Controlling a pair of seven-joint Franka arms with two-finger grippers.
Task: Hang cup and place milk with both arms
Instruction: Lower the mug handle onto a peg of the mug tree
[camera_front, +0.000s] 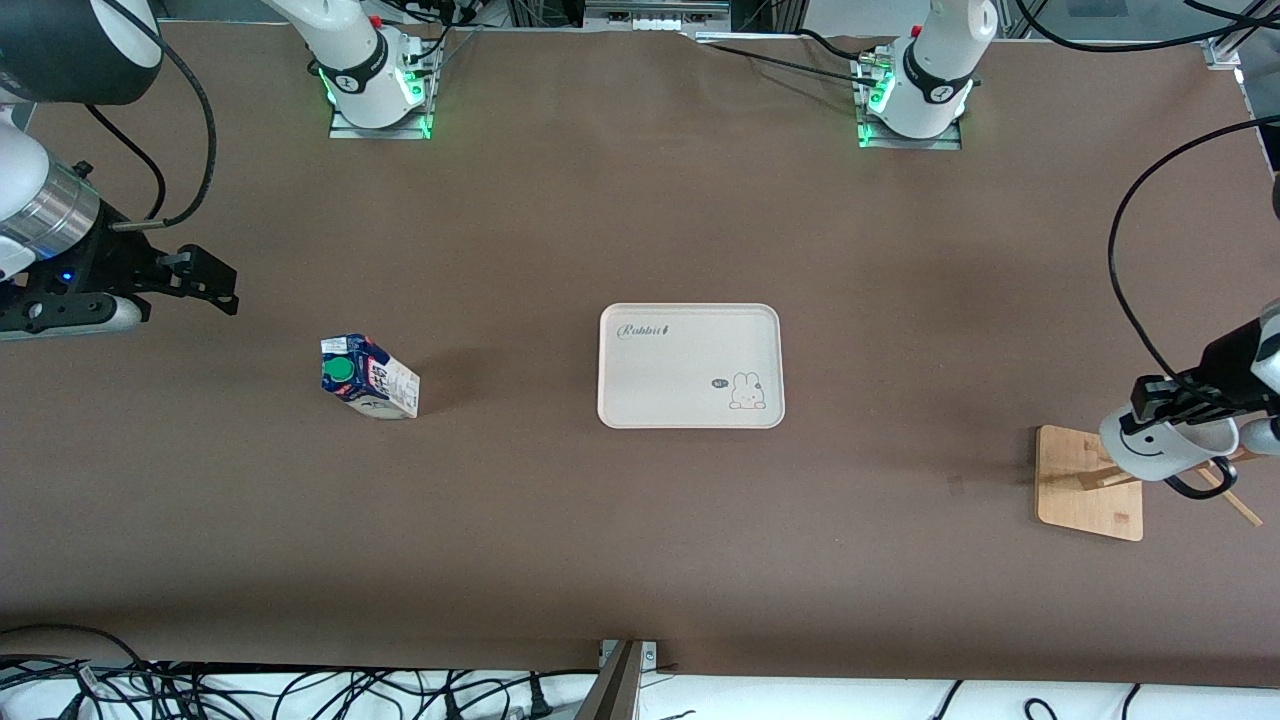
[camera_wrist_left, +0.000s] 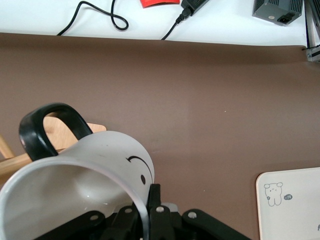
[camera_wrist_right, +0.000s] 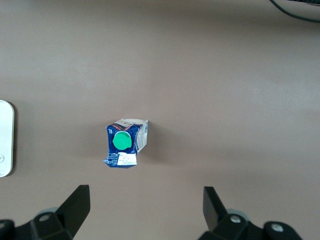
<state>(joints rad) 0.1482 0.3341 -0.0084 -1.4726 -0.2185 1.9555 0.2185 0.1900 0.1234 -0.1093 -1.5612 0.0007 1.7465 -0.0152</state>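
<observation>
My left gripper is shut on the rim of the white cup. It holds the cup tilted over the wooden rack at the left arm's end of the table. The cup's black handle hangs by a rack peg, and the smiley face shows. The milk carton, blue and white with a green cap, stands upright on the table toward the right arm's end; it also shows in the right wrist view. My right gripper is open and empty, up in the air beside the carton.
A cream tray with a rabbit drawing lies at the table's middle. Cables run along the table edge nearest the front camera. The arm bases stand at the farthest edge.
</observation>
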